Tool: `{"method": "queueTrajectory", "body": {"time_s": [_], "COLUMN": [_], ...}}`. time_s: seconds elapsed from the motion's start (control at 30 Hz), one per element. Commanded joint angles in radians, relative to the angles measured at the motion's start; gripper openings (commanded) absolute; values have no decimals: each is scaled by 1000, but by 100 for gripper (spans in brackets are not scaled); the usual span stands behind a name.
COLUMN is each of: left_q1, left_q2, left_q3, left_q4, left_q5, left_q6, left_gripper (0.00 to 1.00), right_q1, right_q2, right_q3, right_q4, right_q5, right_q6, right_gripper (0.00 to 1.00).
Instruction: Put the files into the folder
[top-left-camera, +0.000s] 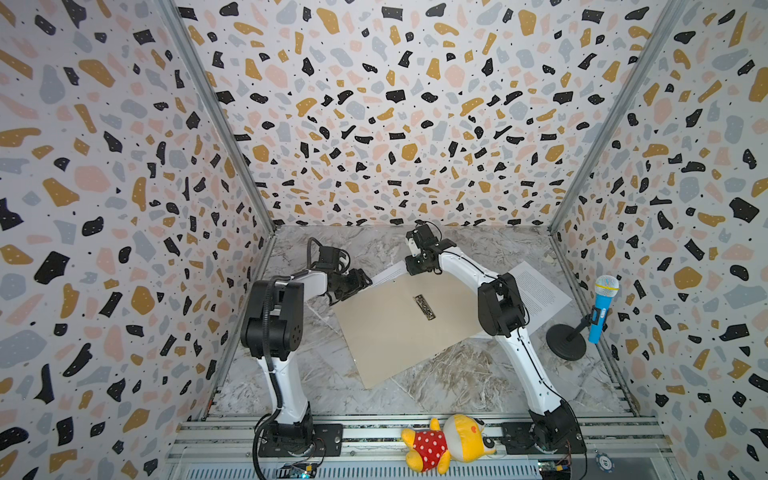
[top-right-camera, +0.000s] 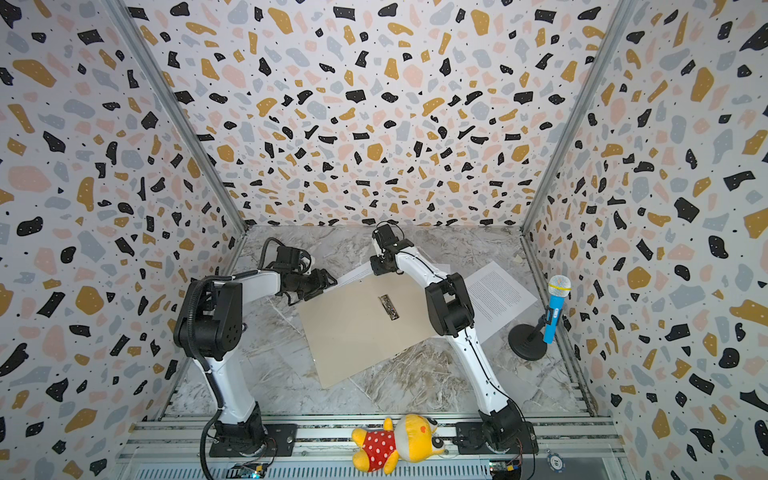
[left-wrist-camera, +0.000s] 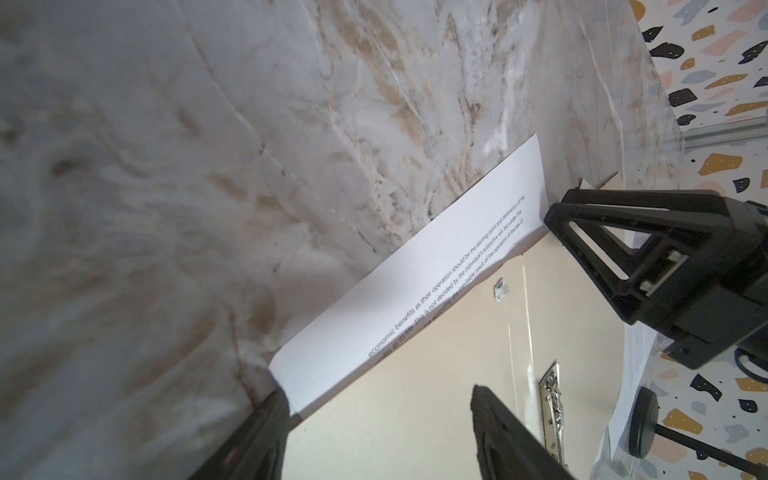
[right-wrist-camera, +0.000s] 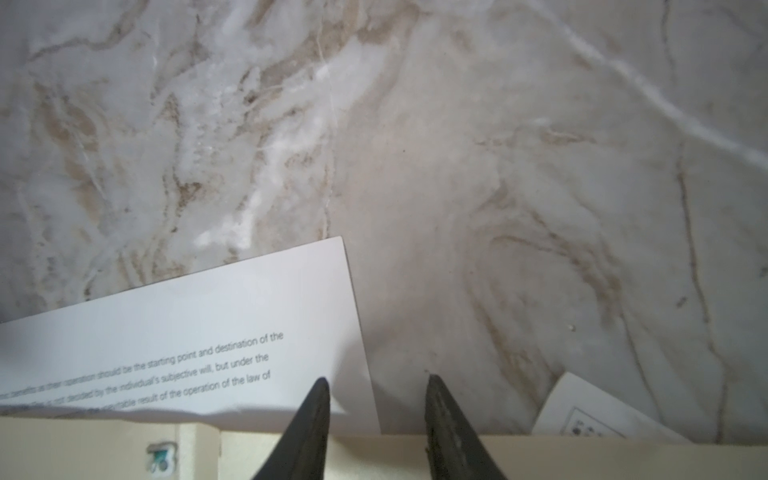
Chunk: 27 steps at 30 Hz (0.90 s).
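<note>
Beginning the first pickup, apparently: hovering at 10 o'clock of the open folder (top-left-camera: 395, 336), lying mid-worktop (top-left-camera: 457, 374), with left claw (left-wrist-camera: 376, 395) released, and at 12 o'clock with right claw (right-wrist-camera: 376, 379) released, over a printed file (right-wrist-camera: 187, 324) tucked beneath. Next, probably needing pinching that protruding edge and sliding it free without dragging the folder.

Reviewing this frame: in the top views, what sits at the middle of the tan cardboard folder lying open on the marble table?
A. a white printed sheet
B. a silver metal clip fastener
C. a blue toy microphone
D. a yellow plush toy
B: the silver metal clip fastener lies along the middle of the open tan cardboard folder, whose inside is otherwise bare in both top views.
</note>
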Motion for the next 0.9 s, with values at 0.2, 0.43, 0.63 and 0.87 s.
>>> {"method": "queueTrajectory", "body": {"time_s": [0.2, 0.43, 0.63, 0.87], "left_q1": [3, 3, 3, 6], "left_q2": [71, 105, 141, 177], "left_q3": [77, 116, 168, 221], "left_q4": [-30, -27, -29, -36], "left_q5": [-7, -9, -3, 3], "left_q6": [0, -3, -9, -11], "left_gripper": [72, 72, 72, 72], "right_q1": [6, 4, 4, 4], "right_q2": [-76, -82, -78, -72], "right_q3": [-117, -128, -131, -121], "right_q4": [16, 19, 20, 24], "right_q5": [-43, -63, -65, -65], "right_q6": [-33, -59, -54, -38], "right_gripper": [65, 66, 71, 71]}}
